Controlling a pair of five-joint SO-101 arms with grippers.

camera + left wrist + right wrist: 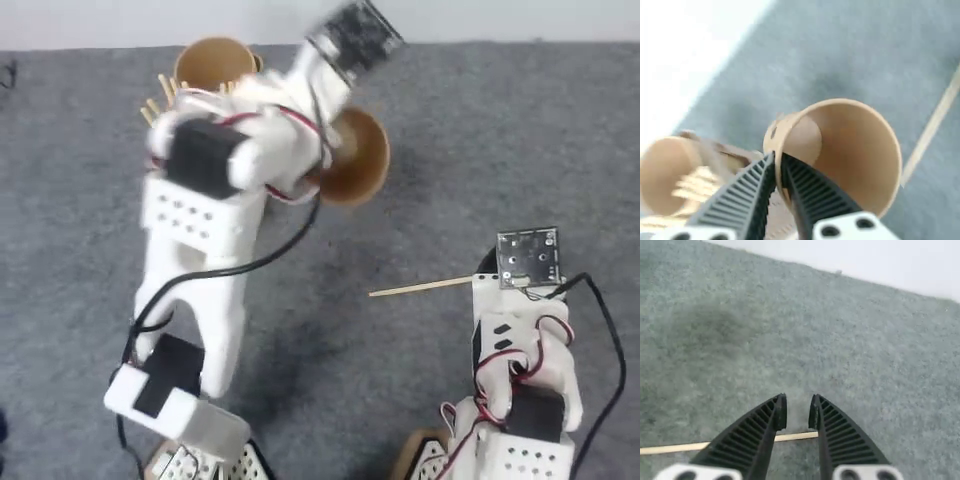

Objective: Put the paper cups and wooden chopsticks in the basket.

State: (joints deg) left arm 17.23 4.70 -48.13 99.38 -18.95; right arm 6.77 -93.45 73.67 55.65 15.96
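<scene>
My left gripper [778,167] is shut on the rim of a brown paper cup [855,150], held tilted with its mouth sideways above the carpet [352,158]. A second paper cup [214,65] stands at the far left with several wooden chopsticks [157,100] beside it; the left arm covers whatever they rest in. One wooden chopstick [420,288] lies flat on the carpet in front of the right arm. My right gripper [798,412] hangs open above that chopstick [685,447], which runs crosswise below the fingertips.
Grey carpet [90,250] covers the table, with a white wall along its far edge. The left arm [200,260] stretches across the left half. The right arm [520,340] stays near the front right.
</scene>
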